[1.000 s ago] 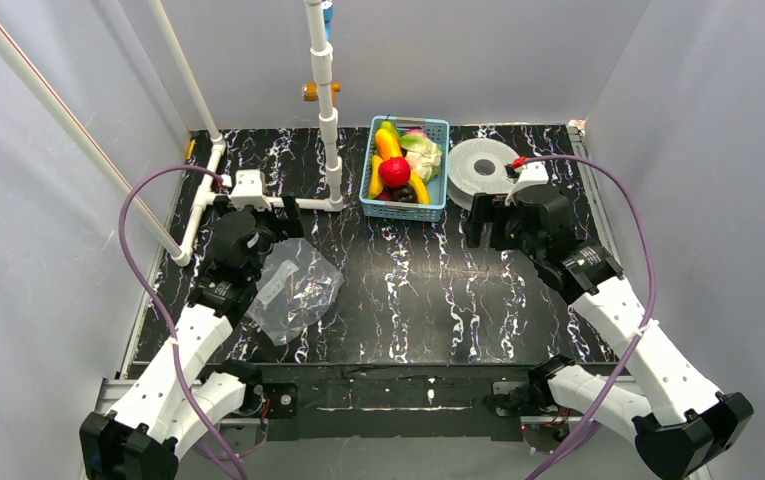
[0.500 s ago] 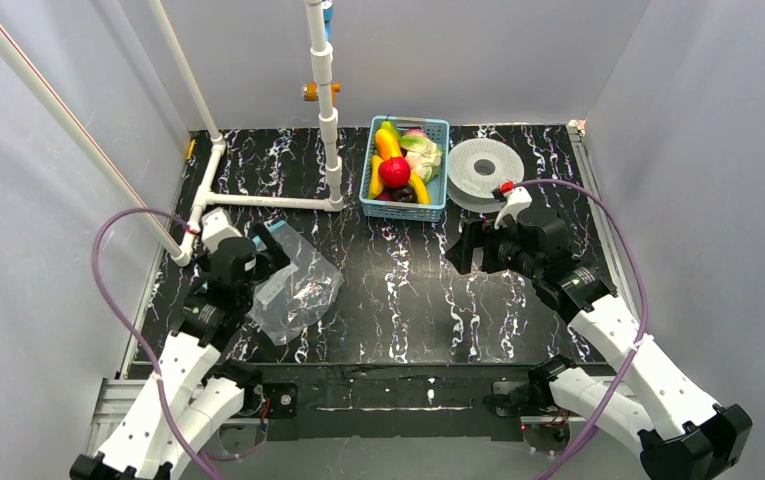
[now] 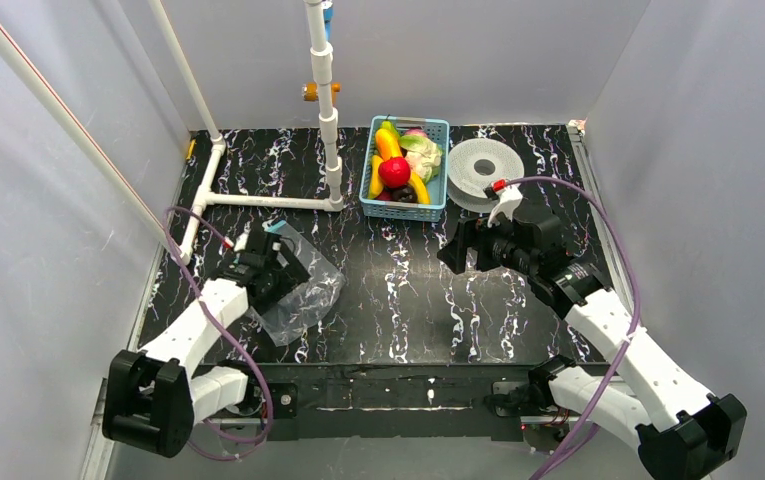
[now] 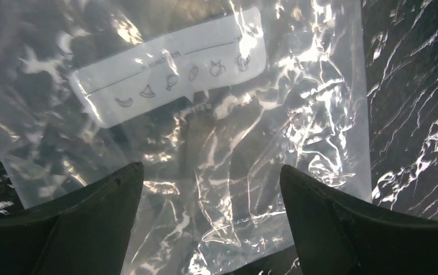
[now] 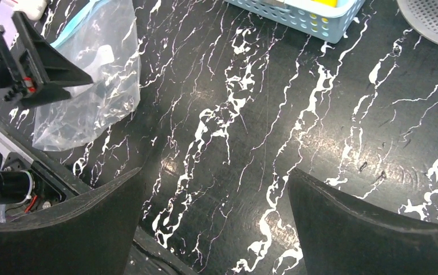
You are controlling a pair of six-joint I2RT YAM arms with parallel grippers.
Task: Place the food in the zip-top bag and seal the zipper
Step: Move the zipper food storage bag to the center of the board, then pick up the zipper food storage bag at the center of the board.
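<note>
Left pincer [image 4: 210, 167] spread wide above the zip-top bag [image 4: 222, 114]; right pincer [image 5: 214, 172] released over the tabletop [image 5: 251, 114].
Neither grasps anything. The bag lies crumpled at the tabletop's left side. Its zipper [image 3: 276, 228] shows only as a pale-blue sliver beyond the left pincer, the rest hidden. At the back, the blue basket [image 3: 438, 130] holds the apple [image 3: 394, 172], banana [image 3: 388, 143] and cauliflower [image 3: 426, 158]. The eggplant [image 3: 403, 195] is dark and mostly buried. The right wrist view cuts the basket off.

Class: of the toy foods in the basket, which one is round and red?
The apple, in the middle of the basket; the banana is long and yellow, the cauliflower pale green-white.
</note>
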